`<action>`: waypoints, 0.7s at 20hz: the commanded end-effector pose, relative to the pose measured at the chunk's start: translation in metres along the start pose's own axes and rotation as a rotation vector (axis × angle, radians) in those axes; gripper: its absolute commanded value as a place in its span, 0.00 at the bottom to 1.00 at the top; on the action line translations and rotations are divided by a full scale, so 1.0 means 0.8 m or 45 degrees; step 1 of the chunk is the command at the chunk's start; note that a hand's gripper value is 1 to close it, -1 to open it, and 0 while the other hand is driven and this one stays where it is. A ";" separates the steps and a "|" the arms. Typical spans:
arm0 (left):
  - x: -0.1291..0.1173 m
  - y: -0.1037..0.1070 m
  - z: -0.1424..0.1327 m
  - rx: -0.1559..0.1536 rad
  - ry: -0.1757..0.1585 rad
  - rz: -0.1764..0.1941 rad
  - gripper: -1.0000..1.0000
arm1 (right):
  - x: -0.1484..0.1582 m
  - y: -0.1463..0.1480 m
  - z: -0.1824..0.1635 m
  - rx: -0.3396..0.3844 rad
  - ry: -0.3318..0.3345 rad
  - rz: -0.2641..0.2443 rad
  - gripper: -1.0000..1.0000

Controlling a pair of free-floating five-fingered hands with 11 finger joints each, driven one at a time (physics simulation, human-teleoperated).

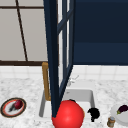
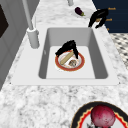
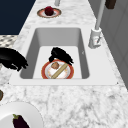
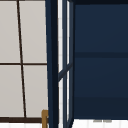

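Starting at the bottom of the sink (image 2: 100, 62), you have the orange-rimmed plate (image 2: 81, 62) lying flat on the basin floor, midway between its front and back. On it sit a pale stick (image 2: 67, 58) laid slantwise and a small brown lump (image 2: 72, 63) just beside it. Your left hand (image 2: 67, 47) arches over the plate's back edge. Its fingers are loosely bent and spread, with the tips down at the rim but not closed around it, so nothing is gripped.

Treat the plate as stiff, fairly light and breakable, probably with a slick glazed face. The stick and the lump look loose, and the lump seems likely to roll if you tip the plate. The rim is the sensible place to hold: thumb on top, fingers slid beneath, at the side where your hand already hangs. Keep the plate level and clear of the basin walls.

Over the sink's right-hand edge your right hand (image 2: 98, 16) hovers idle, its fingers drooping, relaxed and holding nothing. Past it on the counter, well to the right of the sink, an eggplant (image 3: 19, 121) rests on a white plate (image 3: 30, 110).

Behind the sink, the faucet (image 2: 32, 35) stands on the back ledge. Furthest off, well to the left of the sink, a round dark red vegetable (image 2: 102, 116) sits on a patterned plate (image 2: 78, 117).
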 end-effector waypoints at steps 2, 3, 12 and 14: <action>0.026 -0.011 0.007 0.049 -0.014 0.096 0.00 | 0.000 0.000 0.000 0.000 0.000 0.000 0.50; 0.030 -0.012 0.007 0.052 -0.014 0.111 0.00 | 0.000 0.000 0.000 0.000 0.000 0.000 0.50; 0.044 -0.065 -0.003 0.093 -0.062 0.124 0.00 | 0.000 0.000 0.000 0.000 0.000 0.000 0.50; 0.035 -0.058 -0.002 0.093 -0.077 0.232 0.00 | 0.000 0.000 0.000 0.000 0.000 0.000 0.50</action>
